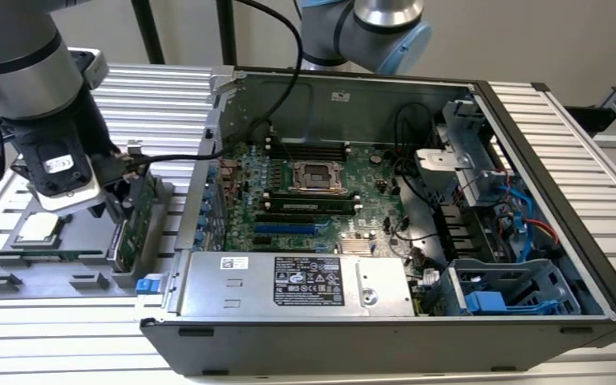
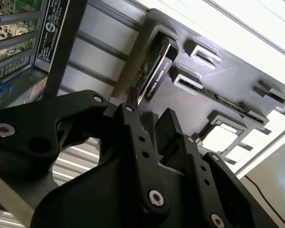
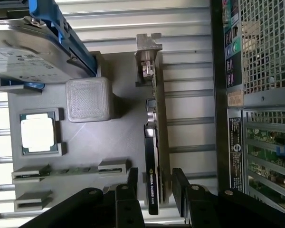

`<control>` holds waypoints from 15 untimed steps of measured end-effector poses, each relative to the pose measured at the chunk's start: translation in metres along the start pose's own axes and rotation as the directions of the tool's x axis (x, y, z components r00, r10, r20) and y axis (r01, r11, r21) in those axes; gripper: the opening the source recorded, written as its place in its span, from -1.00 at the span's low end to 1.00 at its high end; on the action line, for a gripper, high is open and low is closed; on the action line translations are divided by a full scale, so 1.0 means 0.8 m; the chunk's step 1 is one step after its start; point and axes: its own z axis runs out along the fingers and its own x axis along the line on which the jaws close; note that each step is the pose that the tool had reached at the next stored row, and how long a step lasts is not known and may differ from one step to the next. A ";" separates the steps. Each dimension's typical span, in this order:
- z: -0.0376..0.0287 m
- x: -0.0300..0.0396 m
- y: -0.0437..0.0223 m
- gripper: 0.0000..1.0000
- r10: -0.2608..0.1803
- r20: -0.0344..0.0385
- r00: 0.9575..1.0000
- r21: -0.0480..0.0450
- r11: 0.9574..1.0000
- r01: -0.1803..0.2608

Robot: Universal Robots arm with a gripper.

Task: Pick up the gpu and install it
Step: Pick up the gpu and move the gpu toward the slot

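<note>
The gpu stands on its long edge in a slot of the grey parts tray, its silver end bracket at the far end from my gripper. My gripper is open and straddles the near end of the card, one black finger on the fan side and the other on the green board side, each with a small gap to it. In the second wrist view the gripper sits at the near end of the gpu. In the exterior view the gripper is low over the gpu, at the view's left.
An open computer case lies to the exterior view's right of the tray, with the motherboard exposed. The tray also holds a silver processor chip, a hard drive in a blue frame and a grey block.
</note>
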 end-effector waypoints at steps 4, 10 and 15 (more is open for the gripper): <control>0.0046 0.0001 -0.0003 1.00 0.000 0.000 1.000 0.000 1.000 0.000; 0.0134 0.0005 -0.0006 1.00 0.000 0.000 1.000 0.000 1.000 0.000; 0.0203 0.0009 0.0032 1.00 0.000 0.000 1.000 0.000 1.000 0.000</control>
